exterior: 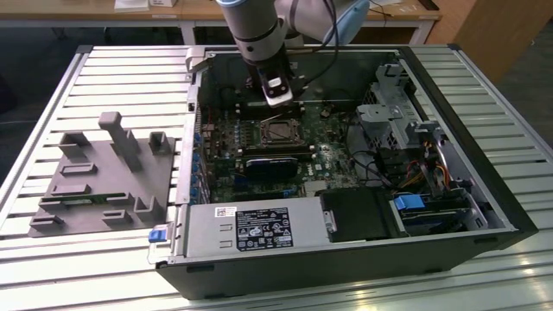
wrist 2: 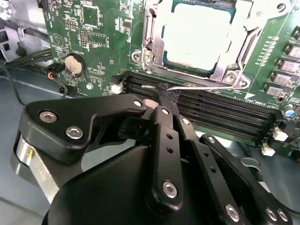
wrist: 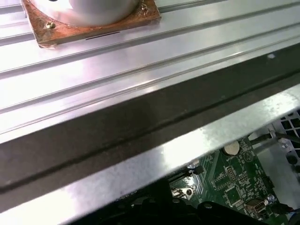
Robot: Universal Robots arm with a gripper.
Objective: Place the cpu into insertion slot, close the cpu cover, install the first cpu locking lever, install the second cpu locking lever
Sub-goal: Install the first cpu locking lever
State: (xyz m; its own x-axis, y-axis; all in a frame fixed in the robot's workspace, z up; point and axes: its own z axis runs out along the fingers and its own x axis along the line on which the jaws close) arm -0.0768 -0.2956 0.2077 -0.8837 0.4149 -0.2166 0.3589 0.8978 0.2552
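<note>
In the second wrist view the cpu [wrist 2: 197, 35] lies pale and flat in its socket. The silver cpu cover [wrist 2: 231, 70] is down around it, framing the chip. A thin metal locking lever [wrist 2: 206, 87] runs along the cover's edge beside the memory slots. My gripper [wrist 2: 162, 95] is shut, its black fingertips together at the end of that lever; I cannot tell whether they pinch it. In the exterior view the gripper [exterior: 276, 98] hangs just behind the insertion slot [exterior: 278, 131] on the motherboard.
The open computer case [exterior: 484, 214] lies on a slatted aluminium table [exterior: 129, 71]. A grey power supply box [exterior: 250, 227] fills its front. Cables and drive cages [exterior: 406, 129] crowd the exterior view's right. A grey fixture block [exterior: 103, 175] sits to the left.
</note>
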